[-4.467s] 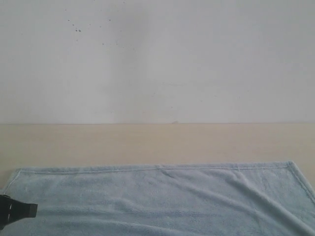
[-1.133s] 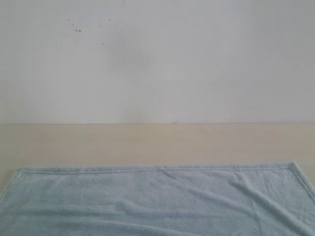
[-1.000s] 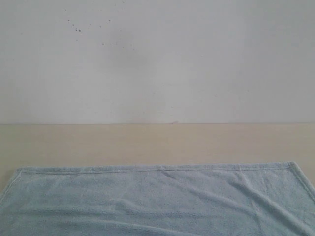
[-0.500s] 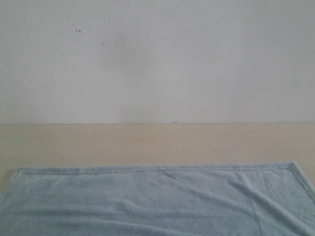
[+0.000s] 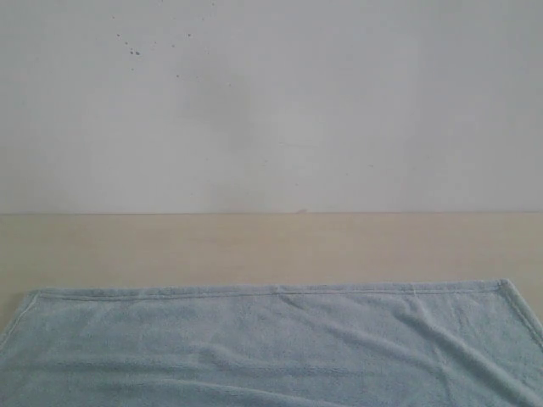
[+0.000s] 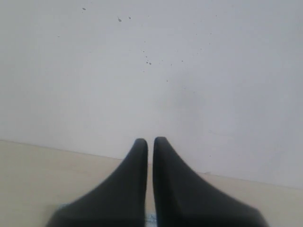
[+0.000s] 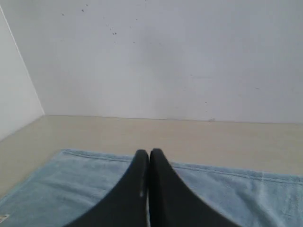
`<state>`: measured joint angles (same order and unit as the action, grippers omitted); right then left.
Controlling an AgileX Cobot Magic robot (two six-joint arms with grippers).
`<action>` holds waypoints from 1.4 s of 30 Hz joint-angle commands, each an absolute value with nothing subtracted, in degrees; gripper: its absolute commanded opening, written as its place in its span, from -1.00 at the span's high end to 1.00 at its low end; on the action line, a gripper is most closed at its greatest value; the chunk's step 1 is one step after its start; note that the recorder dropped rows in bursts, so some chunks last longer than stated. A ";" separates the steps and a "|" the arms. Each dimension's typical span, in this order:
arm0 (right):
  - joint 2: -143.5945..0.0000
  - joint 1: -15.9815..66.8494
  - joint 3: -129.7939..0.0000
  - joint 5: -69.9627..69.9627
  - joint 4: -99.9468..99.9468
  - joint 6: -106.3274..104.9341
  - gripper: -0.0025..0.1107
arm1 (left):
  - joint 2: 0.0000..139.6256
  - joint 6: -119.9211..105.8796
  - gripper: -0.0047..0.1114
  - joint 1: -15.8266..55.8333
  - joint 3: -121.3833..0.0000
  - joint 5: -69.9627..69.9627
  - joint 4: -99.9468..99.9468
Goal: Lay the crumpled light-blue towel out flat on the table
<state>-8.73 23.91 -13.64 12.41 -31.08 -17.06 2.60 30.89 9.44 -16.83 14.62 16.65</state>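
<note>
The light-blue towel (image 5: 271,343) lies spread out on the beige table (image 5: 254,246), its far hem straight and both far corners in view, with a few soft wrinkles at the right. Neither gripper shows in the exterior view. In the left wrist view my left gripper (image 6: 150,141) is shut and empty, raised above the table (image 6: 38,170), with only a sliver of towel (image 6: 150,218) below it. In the right wrist view my right gripper (image 7: 148,152) is shut and empty over the towel (image 7: 71,184), and a white label tag (image 7: 4,218) lies near one towel corner.
A white-grey wall (image 5: 271,110) with small dark specks (image 5: 134,52) rises behind the table. A second wall (image 7: 14,94) meets it at a corner in the right wrist view. Bare table runs between the towel's far hem and the wall.
The black gripper tip that lay on the towel's left edge 4.5 s ago has left the exterior view. The towel has not moved over the last second.
</note>
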 commanded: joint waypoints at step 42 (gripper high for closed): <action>-0.62 16.58 0.00 4.35 0.56 1.65 0.96 | 2.15 31.48 0.85 9.88 -16.57 14.85 16.24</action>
<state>-0.97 16.67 -0.24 4.99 2.18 3.01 2.60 30.89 9.44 -16.83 14.62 16.65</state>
